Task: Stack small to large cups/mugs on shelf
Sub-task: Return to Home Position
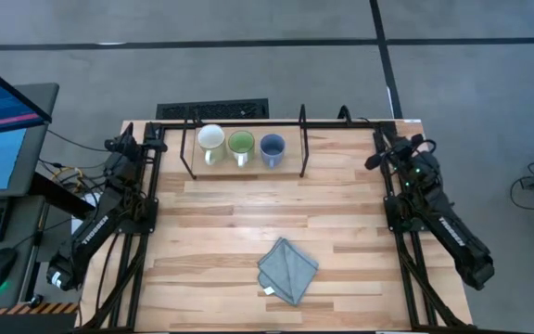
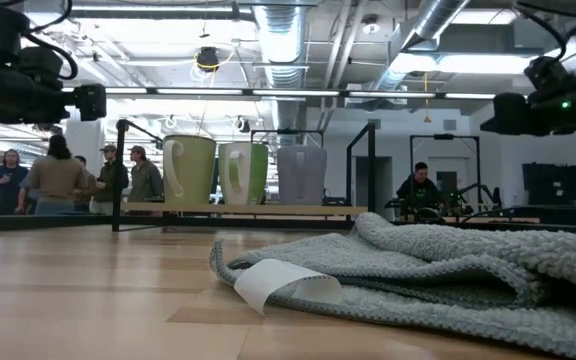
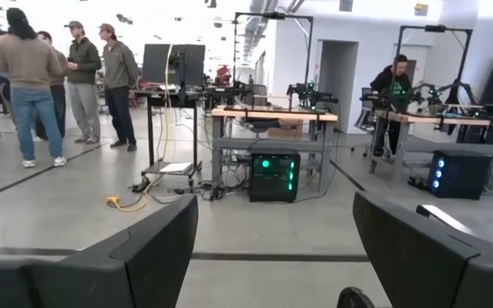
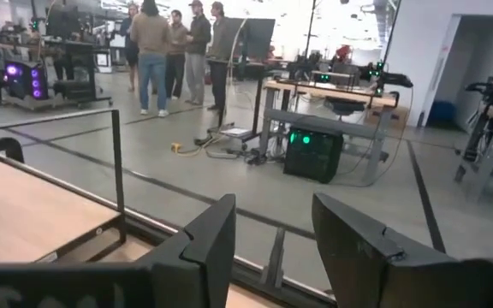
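Dark left gripper (image 1: 154, 146) sits at the table's (image 1: 211, 232) left rear edge, fingers wide apart and empty; rightward the white mug (image 1: 211, 139), green-lined mug (image 1: 241, 144) and blue-grey mug (image 1: 272, 146) stand side by side on the shelf (image 1: 248, 171), so we judge placing done and homing in hand. Toward the front edge the folded cloth (image 1: 287, 269) lies mid-table, well apart from both arms. Our right gripper (image 1: 378, 151) hangs by the right rear edge, gap narrower but empty, so we need only small settling moves, away from the shelf posts.
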`<action>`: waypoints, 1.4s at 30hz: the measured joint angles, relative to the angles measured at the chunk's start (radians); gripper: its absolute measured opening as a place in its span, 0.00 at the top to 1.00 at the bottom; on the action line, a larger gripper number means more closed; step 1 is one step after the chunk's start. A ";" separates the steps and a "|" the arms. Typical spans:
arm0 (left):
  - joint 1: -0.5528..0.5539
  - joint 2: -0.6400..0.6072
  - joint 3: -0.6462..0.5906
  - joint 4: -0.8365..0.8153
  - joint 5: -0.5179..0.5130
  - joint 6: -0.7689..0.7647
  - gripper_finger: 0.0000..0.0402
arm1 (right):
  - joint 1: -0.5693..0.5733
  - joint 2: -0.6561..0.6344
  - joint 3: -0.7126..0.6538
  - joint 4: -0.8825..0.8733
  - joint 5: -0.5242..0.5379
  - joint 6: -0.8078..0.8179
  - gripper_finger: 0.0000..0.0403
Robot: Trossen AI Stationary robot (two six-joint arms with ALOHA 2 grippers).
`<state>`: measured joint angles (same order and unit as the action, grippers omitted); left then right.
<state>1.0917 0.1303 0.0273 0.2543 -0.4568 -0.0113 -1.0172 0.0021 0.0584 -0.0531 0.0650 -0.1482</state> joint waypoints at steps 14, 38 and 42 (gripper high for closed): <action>0.000 0.000 0.000 -0.013 0.000 -0.001 0.24 | 0.000 0.004 -0.052 0.081 0.018 0.010 0.56; -0.002 0.000 -0.017 -0.064 0.070 0.002 0.24 | 0.000 0.004 -0.053 0.080 0.015 0.009 0.56; -0.002 0.000 -0.018 -0.110 0.183 0.004 0.24 | 0.000 0.004 -0.053 0.080 0.015 0.009 0.56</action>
<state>1.0897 0.1303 0.0097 0.1439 -0.2735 -0.0074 -1.0172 0.0063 0.0055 0.0273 0.0803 -0.1394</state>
